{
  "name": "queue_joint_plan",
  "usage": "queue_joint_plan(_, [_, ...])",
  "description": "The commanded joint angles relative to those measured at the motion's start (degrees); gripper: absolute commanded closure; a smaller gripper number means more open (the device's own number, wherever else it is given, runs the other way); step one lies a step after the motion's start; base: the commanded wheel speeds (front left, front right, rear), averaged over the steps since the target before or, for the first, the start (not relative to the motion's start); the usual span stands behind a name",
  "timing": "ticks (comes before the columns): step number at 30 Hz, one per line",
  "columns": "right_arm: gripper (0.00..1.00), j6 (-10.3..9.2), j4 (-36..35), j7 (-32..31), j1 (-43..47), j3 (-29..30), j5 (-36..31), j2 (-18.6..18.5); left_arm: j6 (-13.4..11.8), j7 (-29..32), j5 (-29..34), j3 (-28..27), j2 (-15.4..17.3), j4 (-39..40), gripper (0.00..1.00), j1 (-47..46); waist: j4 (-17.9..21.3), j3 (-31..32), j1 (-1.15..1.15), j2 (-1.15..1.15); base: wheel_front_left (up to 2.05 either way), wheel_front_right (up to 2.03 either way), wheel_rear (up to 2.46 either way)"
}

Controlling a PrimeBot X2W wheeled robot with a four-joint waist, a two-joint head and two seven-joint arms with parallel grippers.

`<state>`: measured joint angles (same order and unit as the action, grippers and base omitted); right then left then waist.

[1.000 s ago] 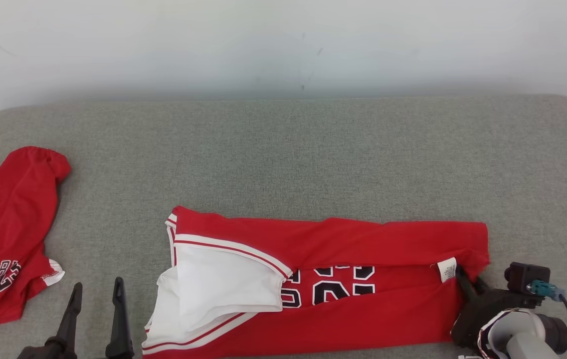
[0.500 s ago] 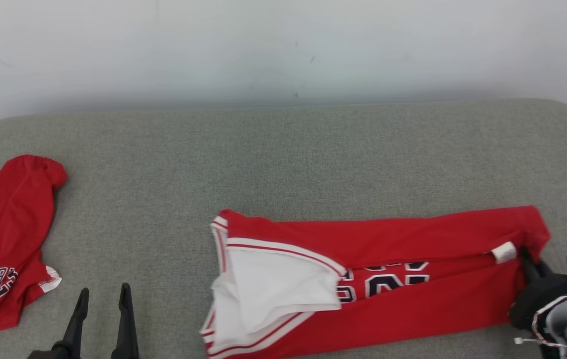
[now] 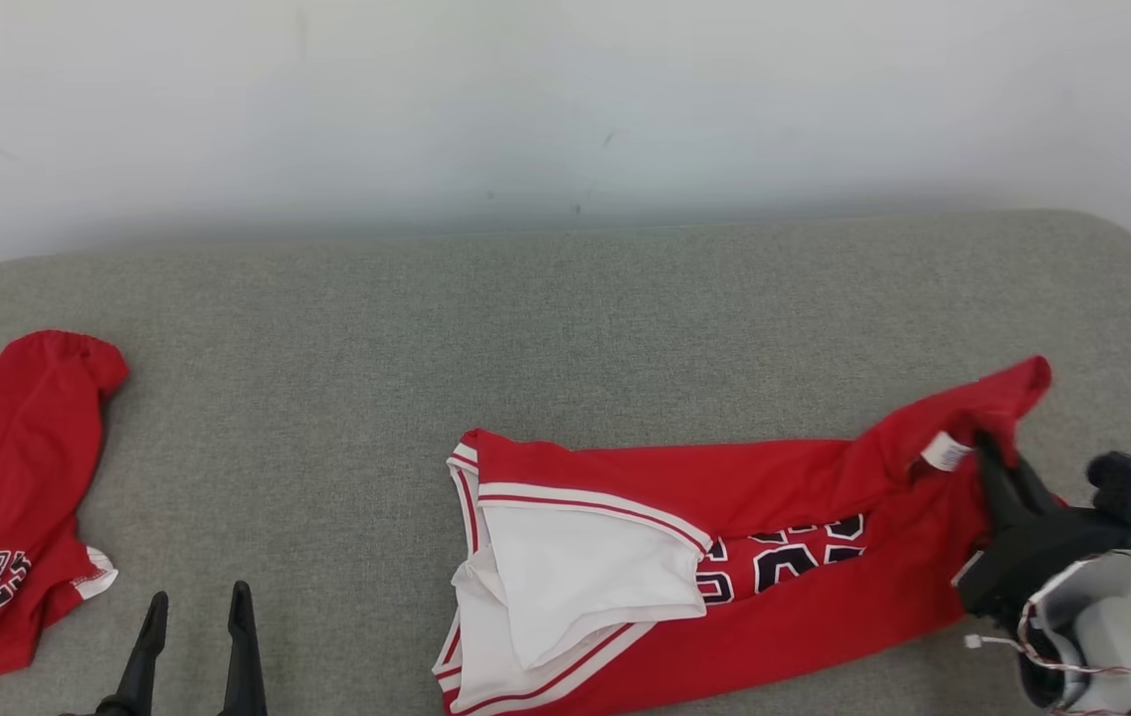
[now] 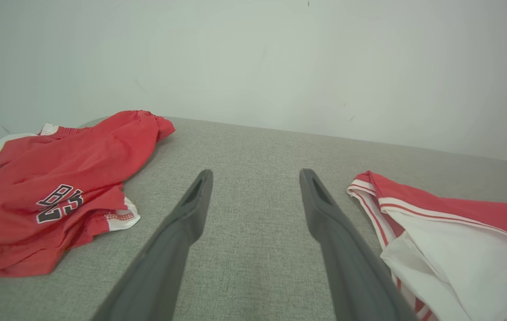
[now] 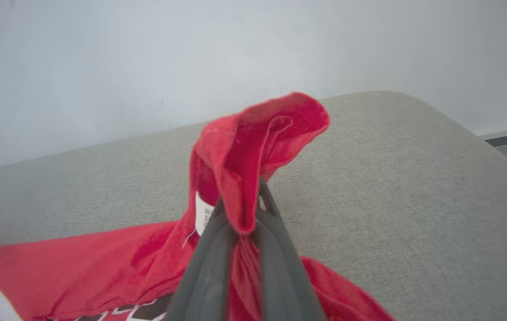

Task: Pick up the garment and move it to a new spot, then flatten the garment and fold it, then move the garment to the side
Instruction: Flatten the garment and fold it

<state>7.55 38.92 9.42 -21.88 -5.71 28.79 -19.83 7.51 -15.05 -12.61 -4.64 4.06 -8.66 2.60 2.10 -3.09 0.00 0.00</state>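
Red garment [image 3: 774,477]: lay on near part of grey pad [image 3: 565,328], right of centre; mostly flat, right end raised off surface.
Long axis: ran left-right across head view, roughly parallel to pad's front edge, tilted up twd right end.
White panel [image 3: 585,557]: sat folded open at garment's left end, edged w/ red-white trim; black numerals [image 3: 794,567] btwn panel & raised end.
Tag [image 3: 945,450]: small, white, hung at raised corner, just beside R fingers.
R gripper [image 3: 985,447]: fingers pressed together, pinching garment's right-end corner; seen in R wrist view w/ cloth bunched up & over tips.
L gripper [image 3: 199,597]: fingers spread wide, nothing btwn; hovered low at front left, apart from garment.
Key relation: stretched leftward from R gripper, so held end = right tip of long axis; free left end lay to right of L gripper, nearer L arm than R.
Step (judged): prob. folding garment's right end over leftward; fold not yet done.
Next move (judged): prob. carry held right end leftward over garment & lay it down near white panel.
Risk (judged): single-corner hold, likely to rope or twist; open panel apt to flop.
Other cloth [image 3: 8,497]: red piece w/ black lettering, lay at pad's far left, well apart.
Backdrop: pale wall [image 3: 565,99] behind pad.
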Motion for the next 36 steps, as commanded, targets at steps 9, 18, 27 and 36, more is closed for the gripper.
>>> queue_joint_plan(9, [1.00,-0.09,-20.2,-8.7,5.9,-6.4,0.0,7.2,-0.1,-0.1,0.6,0.3,-0.6,-0.7,0.00,0.1,-0.9,0.4,0.00,0.00,0.00,0.00,0.00])
queue_joint_plan(18, [1.00,-0.09,-25.5,-13.3,6.6,-13.1,-2.1,13.4,-0.1,-0.1,0.4,1.5,-0.9,-1.5,0.00,-1.0,-3.1,0.4,0.00,0.00,0.00,0.00,0.00])
queue_joint_plan(27, [1.00,-0.09,-17.4,-13.0,0.7,-19.0,-3.1,16.6,-0.1,-0.1,-0.2,2.8,-1.0,-2.3,0.00,-2.6,-5.6,-0.9,0.00,0.00,0.00,0.00,0.00])
queue_joint_plan(36, [1.00,-0.09,-4.7,-8.4,-4.3,-23.4,-3.5,17.0,-0.1,-0.1,-1.0,4.8,-1.1,-3.8,0.00,-4.5,-8.2,-1.7,0.00,0.00,0.00,0.00,0.00])
